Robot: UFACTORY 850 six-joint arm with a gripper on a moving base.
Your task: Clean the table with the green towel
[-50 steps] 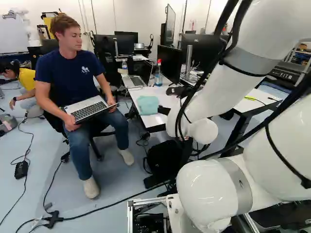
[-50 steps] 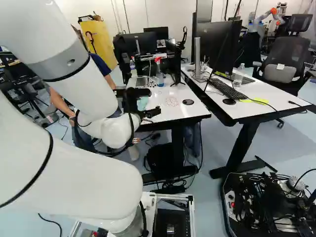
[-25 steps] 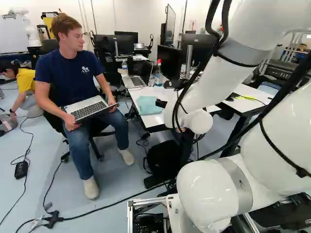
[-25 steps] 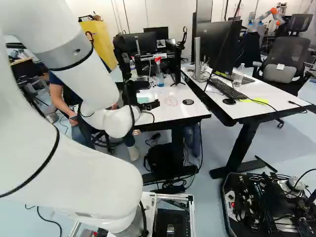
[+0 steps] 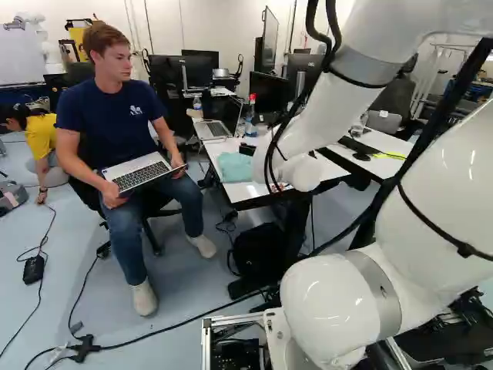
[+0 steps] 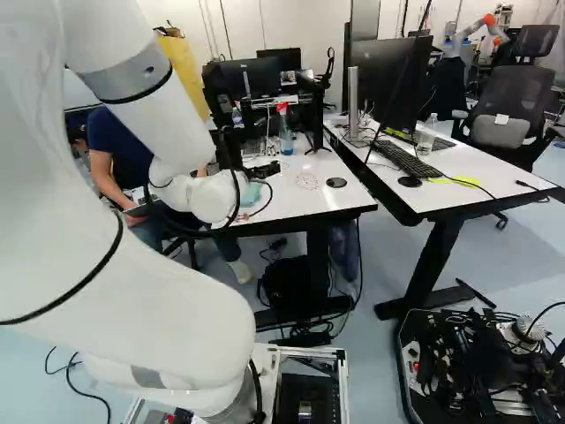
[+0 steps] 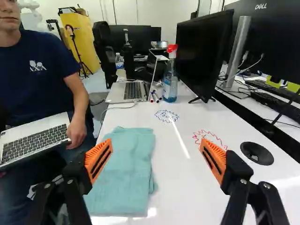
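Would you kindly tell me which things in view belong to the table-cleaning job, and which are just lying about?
For the job:
- green towel
- table
- blue scribble and red scribble, presumably to be wiped
- open pincer
- spray bottle, perhaps

Lying about:
- laptop on the table
- pens
- monitor
- black disc

The green towel, a pale bluish green, lies flat on the worktop, folded into a rough rectangle with stacked layers along one edge and shallow creases; it sits nearer the arm than the spray bottle, well apart from it. The worktop is white, level and glossy, with a dark edge. A spiky blue scribble marks it near the bottle; a spiky red scribble, partly hidden, lies farther from the bottle.
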